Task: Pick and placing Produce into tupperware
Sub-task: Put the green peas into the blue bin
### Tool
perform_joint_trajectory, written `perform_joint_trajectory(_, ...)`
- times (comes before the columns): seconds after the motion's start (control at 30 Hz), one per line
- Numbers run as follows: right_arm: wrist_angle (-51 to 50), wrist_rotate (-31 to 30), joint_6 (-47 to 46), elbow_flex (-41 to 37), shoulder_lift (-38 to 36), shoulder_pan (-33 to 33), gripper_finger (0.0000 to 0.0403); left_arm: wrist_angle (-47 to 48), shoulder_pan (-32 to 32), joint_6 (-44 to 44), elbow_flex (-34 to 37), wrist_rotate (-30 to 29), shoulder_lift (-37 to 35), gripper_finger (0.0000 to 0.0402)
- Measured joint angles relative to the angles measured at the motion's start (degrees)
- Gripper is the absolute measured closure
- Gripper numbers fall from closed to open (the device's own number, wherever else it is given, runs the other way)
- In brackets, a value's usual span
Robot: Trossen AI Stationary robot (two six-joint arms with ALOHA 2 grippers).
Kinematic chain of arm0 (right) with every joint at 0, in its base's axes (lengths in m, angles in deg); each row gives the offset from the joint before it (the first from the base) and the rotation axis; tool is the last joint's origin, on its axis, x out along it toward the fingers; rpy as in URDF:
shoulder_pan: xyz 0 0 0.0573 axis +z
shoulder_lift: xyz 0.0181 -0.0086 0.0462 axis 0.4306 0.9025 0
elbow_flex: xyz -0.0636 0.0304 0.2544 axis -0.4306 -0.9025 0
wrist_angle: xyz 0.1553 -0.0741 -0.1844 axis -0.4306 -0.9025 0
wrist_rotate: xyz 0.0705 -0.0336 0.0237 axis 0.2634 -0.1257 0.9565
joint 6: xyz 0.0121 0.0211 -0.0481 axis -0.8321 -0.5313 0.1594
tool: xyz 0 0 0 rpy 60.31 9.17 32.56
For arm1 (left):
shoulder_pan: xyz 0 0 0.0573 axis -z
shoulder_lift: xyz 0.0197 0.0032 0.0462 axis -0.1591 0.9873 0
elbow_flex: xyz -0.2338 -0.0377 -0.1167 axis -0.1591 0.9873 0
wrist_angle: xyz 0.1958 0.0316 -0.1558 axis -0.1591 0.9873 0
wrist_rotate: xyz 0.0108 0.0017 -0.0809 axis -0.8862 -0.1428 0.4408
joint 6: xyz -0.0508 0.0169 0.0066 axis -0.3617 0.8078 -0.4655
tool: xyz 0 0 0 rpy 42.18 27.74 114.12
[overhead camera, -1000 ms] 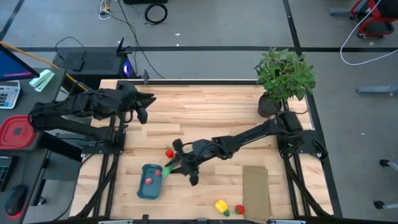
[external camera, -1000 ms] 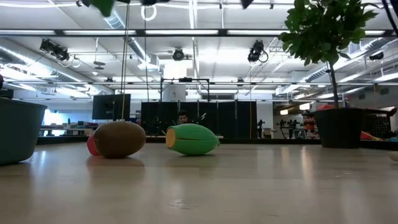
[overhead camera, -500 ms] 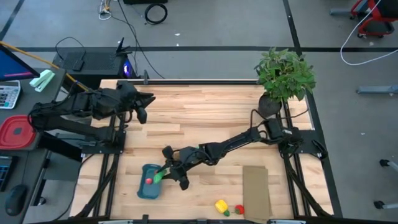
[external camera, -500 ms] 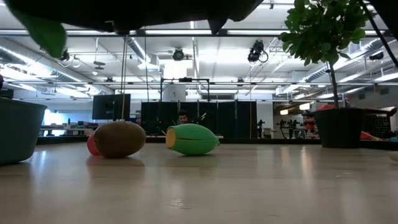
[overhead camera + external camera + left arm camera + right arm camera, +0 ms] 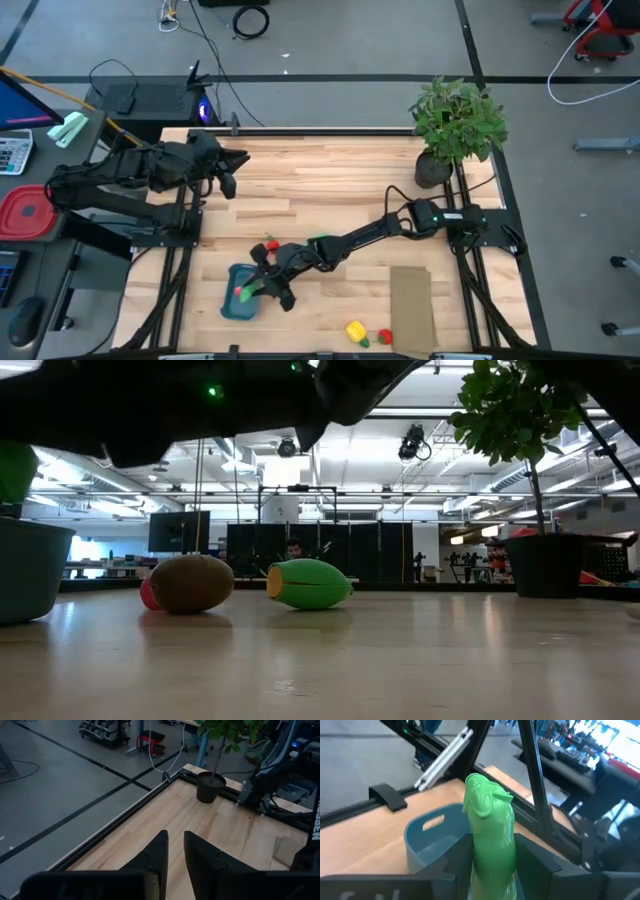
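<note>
My right gripper (image 5: 264, 287) reaches from the table's right over the teal tupperware (image 5: 236, 304) and is shut on a long green produce piece (image 5: 489, 827). In the low view that piece (image 5: 14, 468) hangs above the tupperware's wall (image 5: 30, 572). A pink-red piece (image 5: 238, 291) lies inside the tupperware. On the table lie a brown round piece (image 5: 192, 583), a second green piece (image 5: 310, 583), a red one (image 5: 270, 245), and a yellow one (image 5: 355, 331) beside a small red one (image 5: 385, 337). My left gripper (image 5: 228, 182) waits at the far left, narrowly open. My right gripper pinches the green piece between its two fingers (image 5: 461, 851), on the piece's lower half (image 5: 492, 857). The fingers come from the table's right, slanting down, and lie along the piece. Its knobbly free end (image 5: 485, 790) sticks out past the fingertips. The piece is lifted clear, over the tupperware.
A flat brown cardboard rectangle (image 5: 410, 306) lies near the right near corner. A potted plant (image 5: 455, 125) stands at the far right corner. A red container (image 5: 28, 213) sits off the table on the left. Bare wood lies in the table's middle and far part.
My right gripper has moved toward the table's left and near edge, carrying the green piece from beside the tupperware to over it. In the low view the piece has travelled left and come down toward the tupperware's rim.
</note>
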Motion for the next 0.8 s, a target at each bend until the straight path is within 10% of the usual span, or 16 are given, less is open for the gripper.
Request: perform_joint_trajectory(0.8, -2.7, 3.4, -2.3, 6.7, 7.1, 0.6, 0.0265, 0.0, 0.0, -2.5, 0.0, 0.0, 0.0, 0.0343)
